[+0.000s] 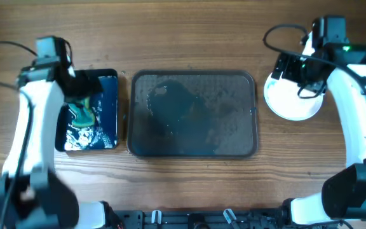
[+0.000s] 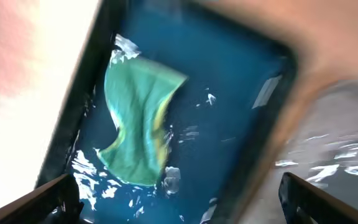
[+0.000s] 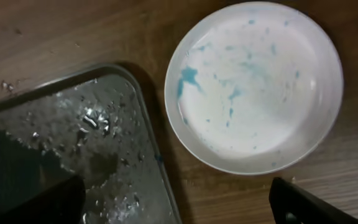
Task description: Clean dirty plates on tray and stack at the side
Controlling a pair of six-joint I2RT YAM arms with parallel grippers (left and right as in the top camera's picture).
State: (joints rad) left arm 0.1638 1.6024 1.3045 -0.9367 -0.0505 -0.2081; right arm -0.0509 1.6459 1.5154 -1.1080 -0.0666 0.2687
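Right gripper (image 3: pixel 176 198) is spread wide w/ nothing pinched, hovering over the gap between the plate (image 3: pixel 253 87) and the big dark tray (image 3: pixel 104 118). That plate sits flat on the bare wood tabletop (image 3: pixel 55 37), just right of the tray, close to its rim but not touching. It's white, w/ pale blue-teal smears across the face and a stronger blotch on the tray side. Can't tell if others are stacked under it. Tray surface is wet, beaded w/ droplets.

Left gripper (image 2: pixel 178 186) is open too, fingers far apart and empty, over the smaller black tray (image 2: pixel 247 68) w/ the blue bottom, which sits left of the big one. Green cloth (image 2: pixel 138 118) lies crumpled in shallow water there, nearer one long wall.
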